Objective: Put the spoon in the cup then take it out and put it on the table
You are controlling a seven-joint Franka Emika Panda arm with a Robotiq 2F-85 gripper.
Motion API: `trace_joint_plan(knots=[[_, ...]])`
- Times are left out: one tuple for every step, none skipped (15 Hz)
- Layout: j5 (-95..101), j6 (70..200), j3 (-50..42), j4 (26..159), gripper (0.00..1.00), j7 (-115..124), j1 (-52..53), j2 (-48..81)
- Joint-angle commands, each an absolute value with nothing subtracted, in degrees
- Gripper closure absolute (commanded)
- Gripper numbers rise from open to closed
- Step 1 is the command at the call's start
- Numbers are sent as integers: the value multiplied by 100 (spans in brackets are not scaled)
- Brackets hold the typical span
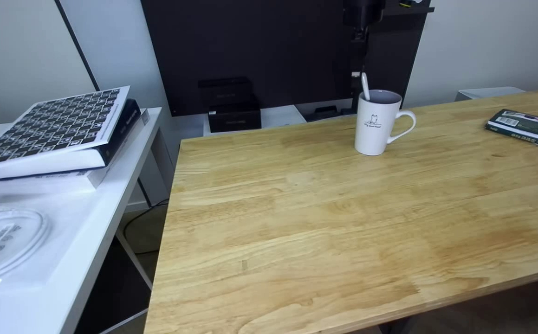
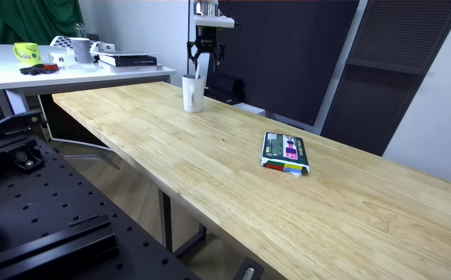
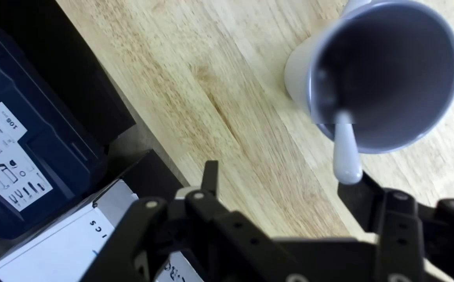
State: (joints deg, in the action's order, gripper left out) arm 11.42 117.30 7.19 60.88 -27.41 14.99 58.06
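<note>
Far left of my claw [image 2: 206, 66] in an exterior view, there's a yellow-green mug [image 2: 28, 53], then a stack of books [image 2: 132, 61], both well apart from it. Next along, here's the cup [image 2: 192, 95], upright on the worktop [image 2: 225, 167], below my claw and slightly left. And there's the spoon [image 2: 197, 71]! It stands tilted in the cup, handle rising right beside one of my fingertips [image 3: 362, 199]; touching or not, I can't tell. Now to my claw itself: pointing down, unclenched, fingers spread well apart. And farther right, well away from me, a dark green packet [image 2: 286, 149] lies on the worktop.
</note>
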Motion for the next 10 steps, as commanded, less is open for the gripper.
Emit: trace_joint_plan(knots=[[1229, 11582, 625, 6181, 9, -2586, 1586, 5636], [1222, 11570, 628, 6188, 6, -2587, 1594, 5627], [1199, 11524, 645, 6197, 2, -2589, 1597, 5609], [1176, 11479, 657, 6204, 0, -2573, 1603, 5592], [1138, 11364, 673, 6213, 0, -2546, 1609, 5564], [1101, 11245, 690, 6221, 0, -2542, 1609, 5536], [1093, 11185, 686, 6247, 0, -2519, 1619, 5502], [1080, 11100, 692, 6261, 0, -2522, 1618, 5474], [1075, 11033, 689, 6277, 0, -2506, 1623, 5451], [1072, 10960, 687, 6279, 0, -2498, 1628, 5435]])
